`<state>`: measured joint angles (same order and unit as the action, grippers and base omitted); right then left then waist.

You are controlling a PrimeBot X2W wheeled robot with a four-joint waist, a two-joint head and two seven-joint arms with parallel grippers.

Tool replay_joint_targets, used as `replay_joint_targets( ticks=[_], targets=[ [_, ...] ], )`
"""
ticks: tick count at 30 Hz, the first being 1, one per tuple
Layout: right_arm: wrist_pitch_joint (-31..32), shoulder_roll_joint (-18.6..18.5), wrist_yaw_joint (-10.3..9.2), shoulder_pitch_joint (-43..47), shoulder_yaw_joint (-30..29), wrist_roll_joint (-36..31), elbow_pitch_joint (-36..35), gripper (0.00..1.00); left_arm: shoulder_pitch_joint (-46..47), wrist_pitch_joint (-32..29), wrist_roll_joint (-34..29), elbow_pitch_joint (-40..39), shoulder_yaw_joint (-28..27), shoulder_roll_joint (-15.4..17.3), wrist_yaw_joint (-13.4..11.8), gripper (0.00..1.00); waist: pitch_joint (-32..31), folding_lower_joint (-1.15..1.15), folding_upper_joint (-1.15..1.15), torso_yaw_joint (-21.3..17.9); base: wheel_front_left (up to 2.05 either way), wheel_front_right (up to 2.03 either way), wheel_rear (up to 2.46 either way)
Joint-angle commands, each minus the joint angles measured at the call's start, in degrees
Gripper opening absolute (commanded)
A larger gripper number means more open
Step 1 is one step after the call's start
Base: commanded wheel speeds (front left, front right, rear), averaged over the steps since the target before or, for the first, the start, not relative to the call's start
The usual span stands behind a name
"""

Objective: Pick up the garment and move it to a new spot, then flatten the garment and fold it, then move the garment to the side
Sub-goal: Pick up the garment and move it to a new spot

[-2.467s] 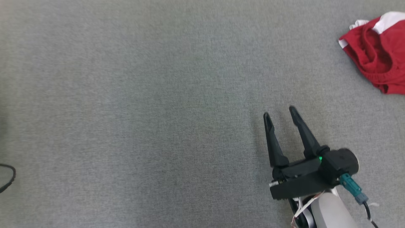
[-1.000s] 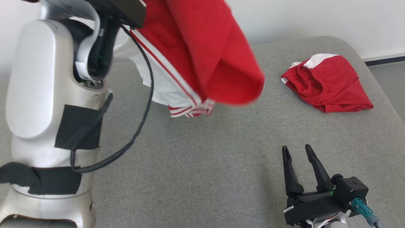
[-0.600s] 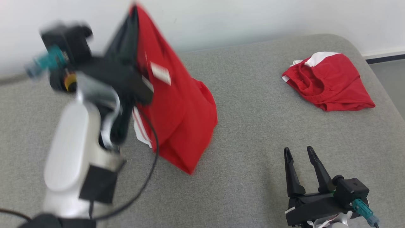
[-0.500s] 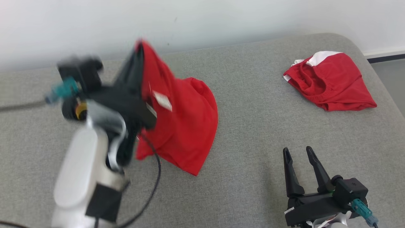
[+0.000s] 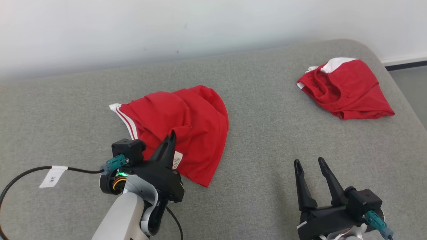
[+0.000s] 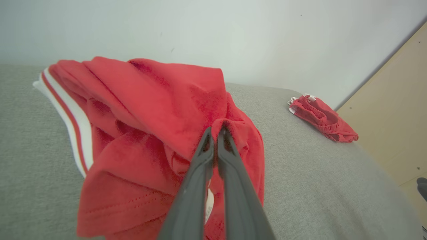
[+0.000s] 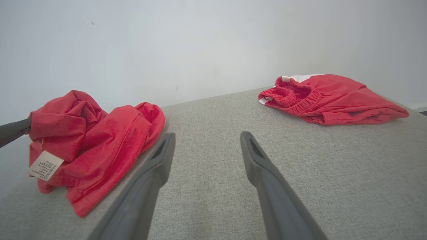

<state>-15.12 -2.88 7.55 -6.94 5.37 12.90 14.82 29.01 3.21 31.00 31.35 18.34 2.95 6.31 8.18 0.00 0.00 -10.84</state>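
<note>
Grey fabric-covered pad [image 5: 267, 110] with a rounded far right corner, set against a plain white wall [image 5: 200, 20]; the garment [image 5: 193, 120], red with white side stripes, lay crumpled about the middle of the pad, somewhat toward its left edge, its striped hem turned to the left and its rounded fold to the right; a second red garment [image 5: 350, 90] with white trim and an elastic waistband lay bunched near the far right corner, well apart from the first; the left gripper [image 5: 171, 137] reached in from the near edge on a pale forearm, its two dark fingers pressed together and pinching a raised fold on the near side of the garment, the cloth gathered into a small peak at the tips in the left wrist view; the right gripper [image 5: 309, 163] stood over the near edge toward the right corner, fingers spread and holding nothing, apart from both garments; a black cable [image 5: 23, 173] bearing a white tag [image 5: 52, 176] curved over the pad near its left edge; a white care label [image 5: 177, 160] hung from the garment just beside the left gripper.
</note>
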Motion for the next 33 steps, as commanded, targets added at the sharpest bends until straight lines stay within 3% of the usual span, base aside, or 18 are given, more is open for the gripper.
replay_joint_targets(
  ticks=[1, 2, 8, 15, 21, 33],
  targets=[
    [-0.04, 0.02, -0.1, 0.87, -0.17, -0.62, 0.08, 1.0, 0.11, 1.34, -0.57, 0.51, 0.35, 0.03, 0.14, 0.88, -0.78, 0.0, 0.0, 0.44, 0.0, 0.0, 0.0],
    [-0.04, 0.02, -0.1, 1.23, -0.23, -0.51, 0.05, 1.0, 0.37, 2.15, -0.86, 0.68, 0.57, 0.01, 0.16, 1.0, -1.13, 0.0, 0.0, 0.68, 0.0, 0.0, 0.0],
    [-0.04, 0.02, -0.1, 2.79, -1.63, -0.59, -0.02, 1.0, 0.03, 5.7, -0.82, 0.56, -0.1, 1.05, 0.05, 1.0, -3.52, 0.0, 0.0, 2.35, 0.0, 0.0, 0.0],
    [-0.04, 0.0, -0.1, 4.23, -2.1, -1.08, -0.78, 1.0, -4.14, 8.03, -2.24, -2.64, -0.97, 5.1, -0.82, 1.0, -5.7, 0.0, 0.0, 4.21, 0.0, 0.0, 0.0],
    [-0.04, 0.0, -0.1, 5.32, -2.6, -1.38, -1.47, 1.0, -10.01, 10.03, -3.96, -7.65, -1.57, 8.48, -2.76, 1.0, -6.57, 0.0, 0.0, 5.76, 0.0, 0.0, 0.0],
    [-0.04, 0.0, -0.1, 6.99, -4.42, -1.28, -2.05, 1.0, -22.82, 12.04, -9.78, -17.05, -5.33, 10.8, -6.74, 1.0, -7.04, 0.0, 0.0, 7.93, 0.0, 0.0, 0.0]
  ],
)
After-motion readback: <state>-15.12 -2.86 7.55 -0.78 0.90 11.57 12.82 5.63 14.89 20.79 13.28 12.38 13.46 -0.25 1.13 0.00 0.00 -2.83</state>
